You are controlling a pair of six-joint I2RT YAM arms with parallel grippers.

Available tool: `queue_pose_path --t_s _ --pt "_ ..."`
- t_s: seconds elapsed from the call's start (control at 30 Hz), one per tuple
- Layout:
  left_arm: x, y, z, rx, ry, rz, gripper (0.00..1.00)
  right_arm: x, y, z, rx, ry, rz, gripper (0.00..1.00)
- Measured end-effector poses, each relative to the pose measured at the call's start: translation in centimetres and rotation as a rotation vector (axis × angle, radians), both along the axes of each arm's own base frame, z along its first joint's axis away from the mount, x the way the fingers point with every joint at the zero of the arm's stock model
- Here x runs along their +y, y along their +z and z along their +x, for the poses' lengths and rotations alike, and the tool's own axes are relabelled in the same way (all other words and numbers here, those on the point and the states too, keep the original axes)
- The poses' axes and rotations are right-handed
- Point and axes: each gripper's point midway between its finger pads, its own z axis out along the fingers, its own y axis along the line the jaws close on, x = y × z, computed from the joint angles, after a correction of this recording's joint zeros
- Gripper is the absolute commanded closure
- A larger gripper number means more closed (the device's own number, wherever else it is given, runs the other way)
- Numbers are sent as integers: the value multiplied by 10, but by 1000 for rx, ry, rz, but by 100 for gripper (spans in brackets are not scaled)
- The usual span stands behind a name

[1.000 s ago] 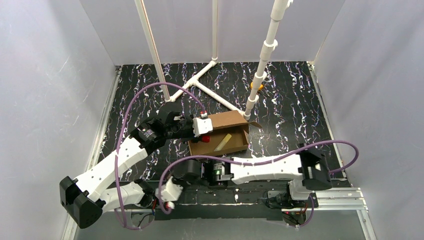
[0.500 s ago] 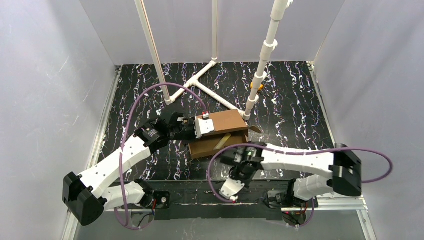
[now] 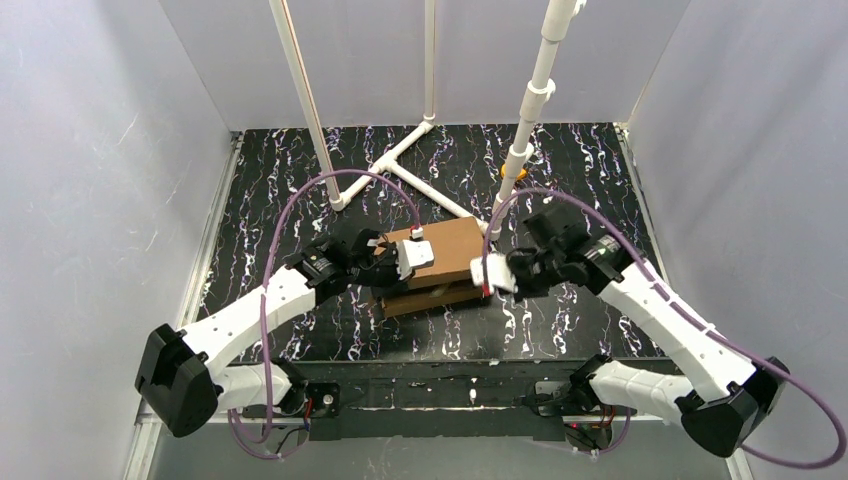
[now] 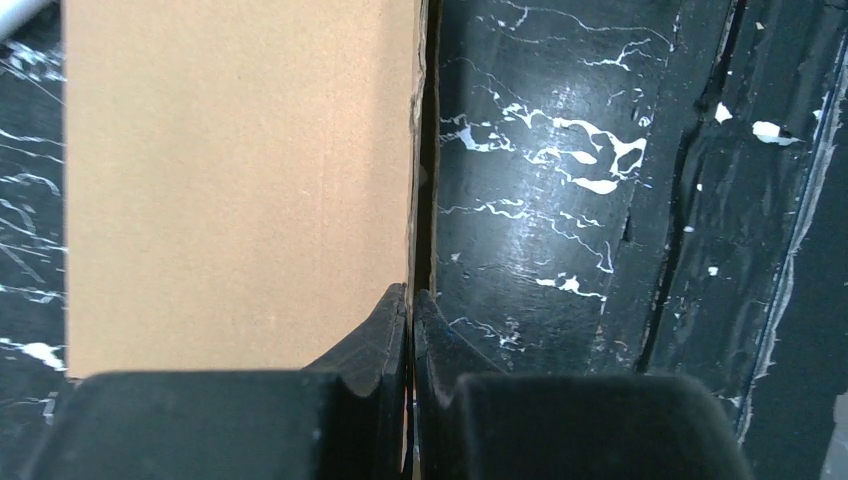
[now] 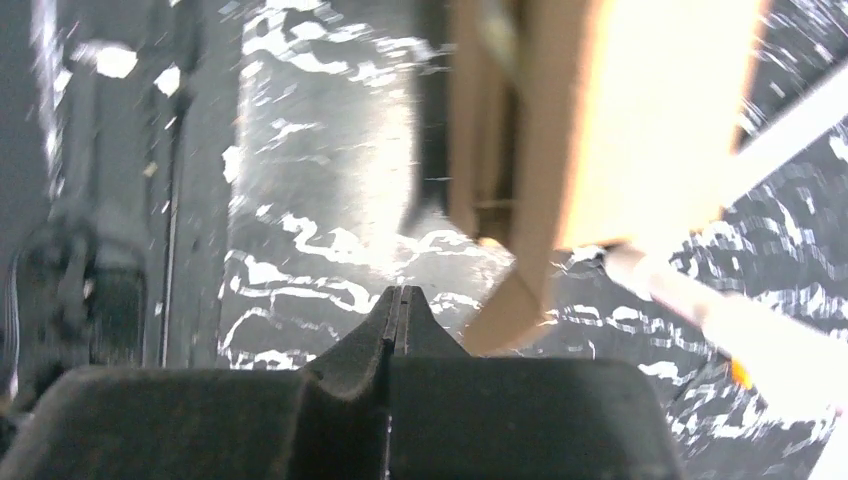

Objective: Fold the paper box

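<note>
Left tool (image 4: 411, 308): fingers pressed together and, as far as the wrist view shows, pinching the thin near edge of the lid (image 4: 240, 190) at its left end, since the cardboard edge runs straight into the slit between them. Right tool (image 5: 398, 300): fingers closed on nothing, sitting at the right end of the paper box (image 3: 445, 262), just beside a loose corner flap (image 5: 505, 310). Whether it touches the flap cannot be told (that view is blurred).

The paper box lies mid-worktop (image 3: 560, 180), just near of the foot of the white pipe stand (image 3: 520, 150). Its lid is lowered over the base, with a dark gap showing along the near wall.

Handling, as a judgement: corrugated board of this kind is light and stiff across each panel. It should bend readily only at its scored creases. The creases are likely springy, so a lid let go may lift again. The glossy marbled worktop looks smooth, so the box will probably slide under a sideways push unless the other arm braces it. Its edges are liable to crush or kink under a hard pinch.

Where to take hold: the free edge of a panel near a corner (as the left tool does) gives leverage about the hinge. Flat pressure on the lid top suits holding it down while an end flap is tucked.
</note>
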Motion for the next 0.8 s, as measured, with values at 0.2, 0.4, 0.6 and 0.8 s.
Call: queue_pose_path --t_s 0.2,0.4,0.6,0.8 --pt "0 -21 -9 101 43 0 74 2 29 59 49 -402 260 90" --pt "0 -35 -16 186 88 7 51 0 -3 93 197 -612 367 91" --pt "-2 -51 -19 265 131 10 46 17 -42 95 302 -621 438 97" --pt "-7 -60 -22 345 168 7 37 20 -90 102 274 -637 379 99"
